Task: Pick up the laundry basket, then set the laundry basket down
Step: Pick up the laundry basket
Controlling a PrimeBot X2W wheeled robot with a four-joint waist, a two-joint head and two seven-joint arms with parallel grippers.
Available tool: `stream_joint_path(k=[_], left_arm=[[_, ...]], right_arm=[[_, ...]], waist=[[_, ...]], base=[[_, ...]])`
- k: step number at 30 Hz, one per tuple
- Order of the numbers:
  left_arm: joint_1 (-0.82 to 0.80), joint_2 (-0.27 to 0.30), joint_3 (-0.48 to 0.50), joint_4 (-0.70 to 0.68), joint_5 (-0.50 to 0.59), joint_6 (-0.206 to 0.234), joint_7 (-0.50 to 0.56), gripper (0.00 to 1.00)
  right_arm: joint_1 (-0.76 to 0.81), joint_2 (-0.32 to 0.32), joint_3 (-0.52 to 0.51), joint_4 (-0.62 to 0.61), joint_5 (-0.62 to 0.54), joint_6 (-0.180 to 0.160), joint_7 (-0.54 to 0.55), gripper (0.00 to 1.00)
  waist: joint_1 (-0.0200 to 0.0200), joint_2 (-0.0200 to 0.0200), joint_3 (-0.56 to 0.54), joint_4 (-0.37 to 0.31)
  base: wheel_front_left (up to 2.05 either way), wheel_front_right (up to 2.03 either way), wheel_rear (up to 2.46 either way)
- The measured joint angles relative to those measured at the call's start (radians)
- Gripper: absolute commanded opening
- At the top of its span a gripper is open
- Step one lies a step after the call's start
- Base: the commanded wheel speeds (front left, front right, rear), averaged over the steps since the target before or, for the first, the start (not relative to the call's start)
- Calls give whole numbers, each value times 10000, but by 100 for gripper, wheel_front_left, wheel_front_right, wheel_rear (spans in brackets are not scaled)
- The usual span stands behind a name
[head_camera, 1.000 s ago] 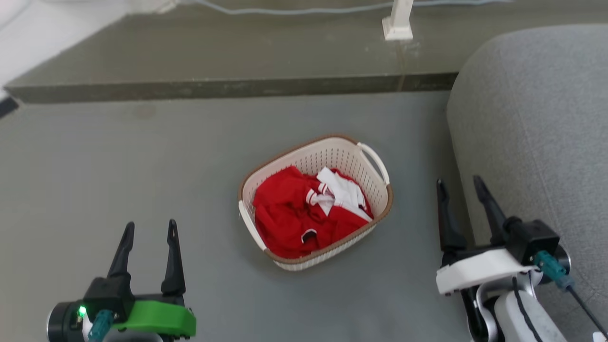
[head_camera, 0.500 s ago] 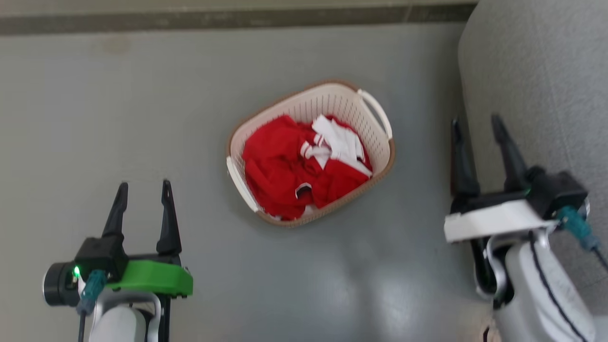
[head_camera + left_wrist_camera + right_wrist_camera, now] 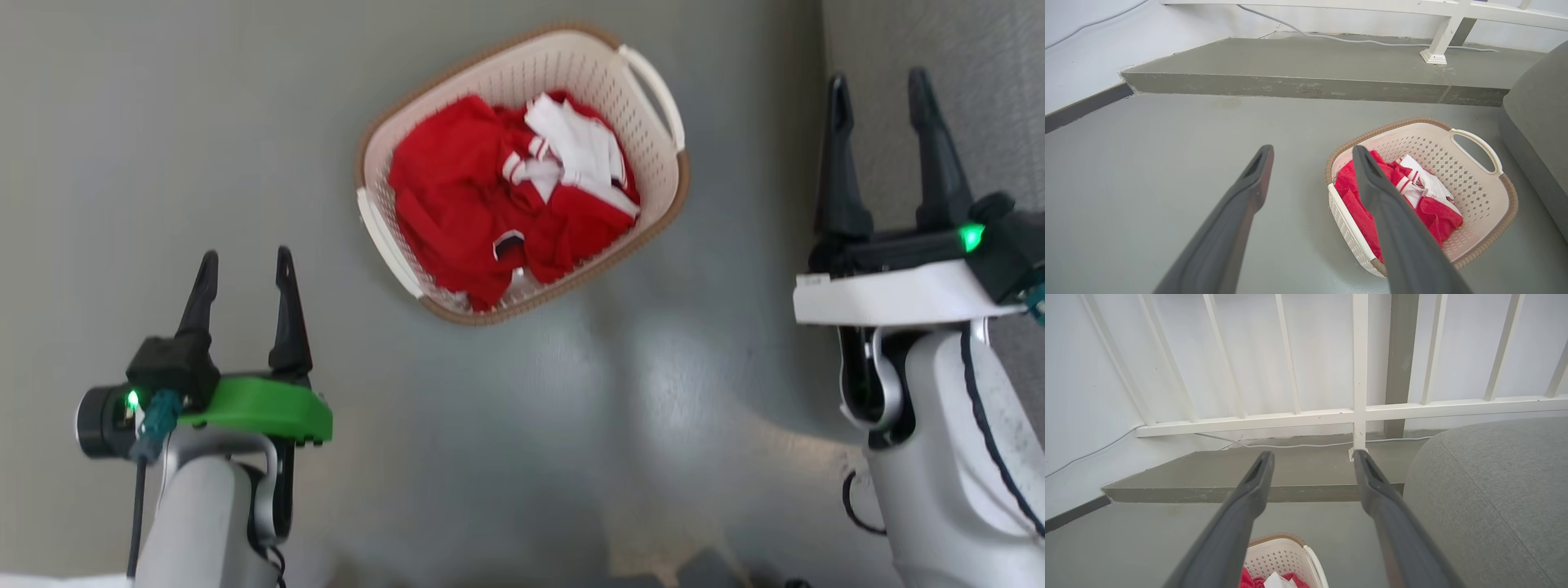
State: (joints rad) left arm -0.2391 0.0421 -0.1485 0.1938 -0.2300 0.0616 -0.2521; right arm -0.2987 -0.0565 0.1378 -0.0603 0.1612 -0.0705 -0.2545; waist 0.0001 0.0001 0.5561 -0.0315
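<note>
Cream-white perforated plastic with a brown woven-look rim: one laundry basket [image 3: 563,69], sitting on the floor [image 3: 163,122], skewed to the room's lines. Two white handles [image 3: 653,90], one at each short end. Inside lies crumpled red cloth [image 3: 457,204], with a white piece [image 3: 580,143] trimmed in red stripes on top toward the far right. One garment or two, hard to say from the folds.

Two grippers. Left gripper [image 3: 246,255], green collar, is near and to the left of the basket, well apart from it. Its fingers are spread wide with nothing between them. Right gripper [image 3: 876,77], white collar, is to the basket's right, near the right handle but not touching. Its fingers are likewise parted and empty. Two green lights [image 3: 970,237], one at each wrist.

Surface: smooth grey floor with a faint sheen and a pale scuffed patch at the near edge.

Room: on the far side, one low raised step [image 3: 1310,61] of the same grey, chipped along its face. On it stands one white railing [image 3: 1359,375] of slanted and upright bars, and one pale cable [image 3: 1298,446] runs along its foot. White wall [image 3: 1086,375] behind, dark skirting [image 3: 1086,106] on the left. One grey upholstered seat [image 3: 1494,490] on the right, near the basket's right end.
</note>
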Motion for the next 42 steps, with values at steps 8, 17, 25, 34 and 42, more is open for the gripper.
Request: stream_joint_path(k=[8,17,25,34,42], left_arm=[[-903,-23,-115,878,-384,0,-10,100],[-2360,-65,-224,1925,-531,4,-12,100],[-3362,-90,-222,2865,-569,-12,-12,100],[-4005,-96,-368,3553,-585,-184,-12,100],[-4467,-107,-426,4328,-583,-182,-17,100]], right_arm=[[-762,-2,12,-261,-29,105,-2,100],[-1912,-6,-25,-696,-27,173,-2,100],[-2486,-8,-151,-767,-25,171,-2,100],[-2691,-6,-247,-725,2,161,-2,100],[-2733,-6,-226,-686,163,82,-2,100]], waist=[[0,0,997,-126],[1,-1,2425,-389],[1,0,3441,-633],[0,0,3992,-836],[0,0,4132,-936]], base=[[0,0,0],[0,0,0],[0,0,0],[0,0,0],[0,0,0]])
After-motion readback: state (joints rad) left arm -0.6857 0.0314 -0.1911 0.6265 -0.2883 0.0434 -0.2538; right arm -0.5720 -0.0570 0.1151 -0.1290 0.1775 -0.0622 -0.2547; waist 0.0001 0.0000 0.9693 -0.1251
